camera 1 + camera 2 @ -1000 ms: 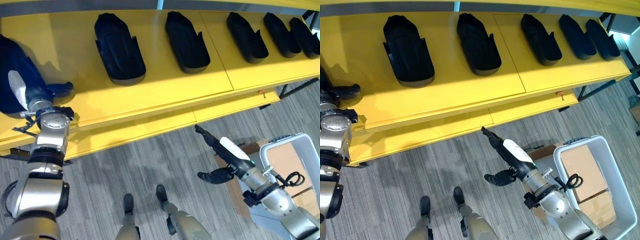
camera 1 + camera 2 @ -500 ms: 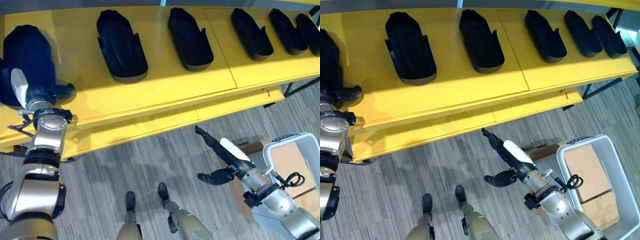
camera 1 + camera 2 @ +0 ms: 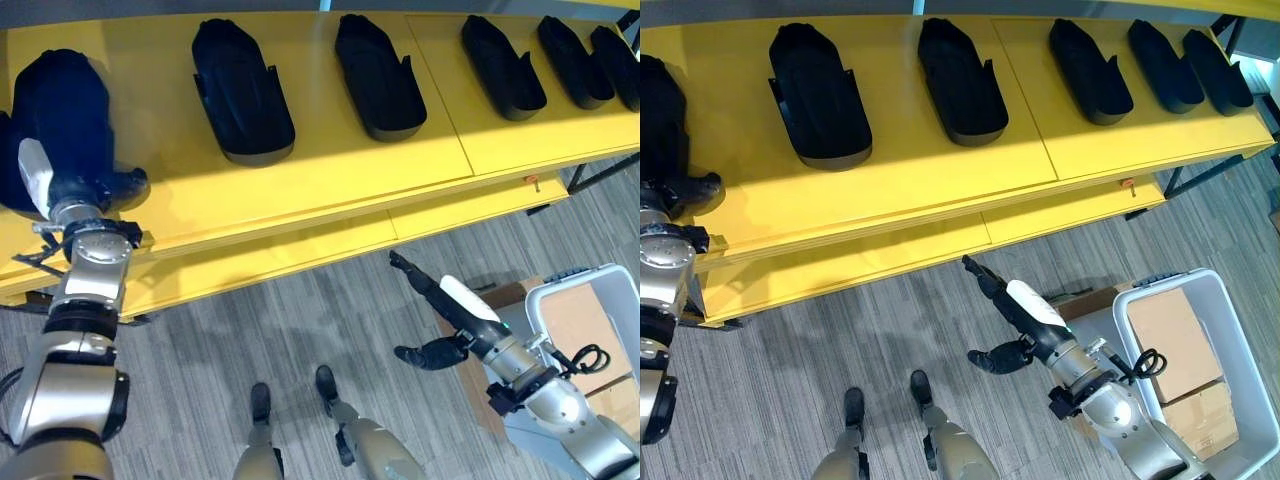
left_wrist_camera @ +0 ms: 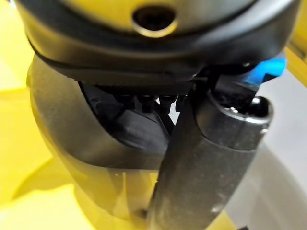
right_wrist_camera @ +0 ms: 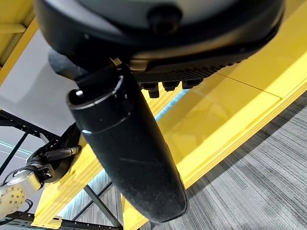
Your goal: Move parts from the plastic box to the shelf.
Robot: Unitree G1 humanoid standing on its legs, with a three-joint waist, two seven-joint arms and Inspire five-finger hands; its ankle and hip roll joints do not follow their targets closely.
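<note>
Grey striped carpet floor [image 3: 300, 320] under the work area. Two brown cardboard boxes [image 3: 1170, 330], one beside the other, at lower right.

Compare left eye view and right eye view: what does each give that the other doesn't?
Left eye view: the leftmost black moulded plastic part whole on the yellow shelf, with the left robot hand at its near end.
Right eye view: the pale grey plastic box out to its far rim, with brown cardboard cartons inside.
Both: five more black parts in a row along the shelf, and the right robot hand, open and holding nothing, over the grey carpet floor.
</note>
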